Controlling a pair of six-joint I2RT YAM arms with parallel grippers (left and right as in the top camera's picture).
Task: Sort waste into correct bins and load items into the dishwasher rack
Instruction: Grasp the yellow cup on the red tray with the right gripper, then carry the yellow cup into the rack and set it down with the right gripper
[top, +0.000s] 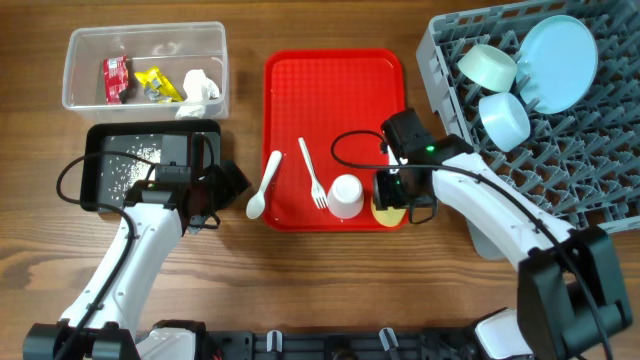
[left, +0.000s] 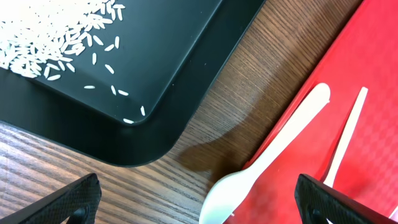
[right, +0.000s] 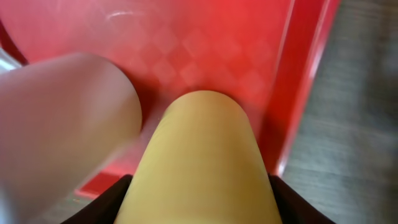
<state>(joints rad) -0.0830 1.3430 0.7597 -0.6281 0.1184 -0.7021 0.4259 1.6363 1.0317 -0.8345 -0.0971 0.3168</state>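
Note:
My right gripper (top: 392, 196) (right: 202, 202) is shut on the small yellow cup (top: 388, 212) (right: 202, 149) at the front right corner of the red tray, with dark fingers (right: 106, 208) pressed on both its sides. The white cup (top: 346, 196) (right: 62, 118) stands close to it on the left. My left gripper (top: 222, 190) (left: 198, 190) hangs open just left of the white spoon (top: 264, 186) (left: 261, 165), which overhangs the tray's left edge. The fork (top: 312, 172) (left: 348, 134) lies beside it. Rice grains (top: 130, 165) (left: 56, 43) lie in the black tray (top: 190, 150) (left: 180, 68).
The clear tub (top: 70, 70) at back left holds a red wrapper (top: 116, 79), a yellow wrapper (top: 157, 83) and a tissue (top: 201, 88). The grey rack (top: 600, 170) at right holds two blue bowls (top: 487, 66) and a plate (top: 558, 62). The red tray (top: 335, 70) lies mid-table.

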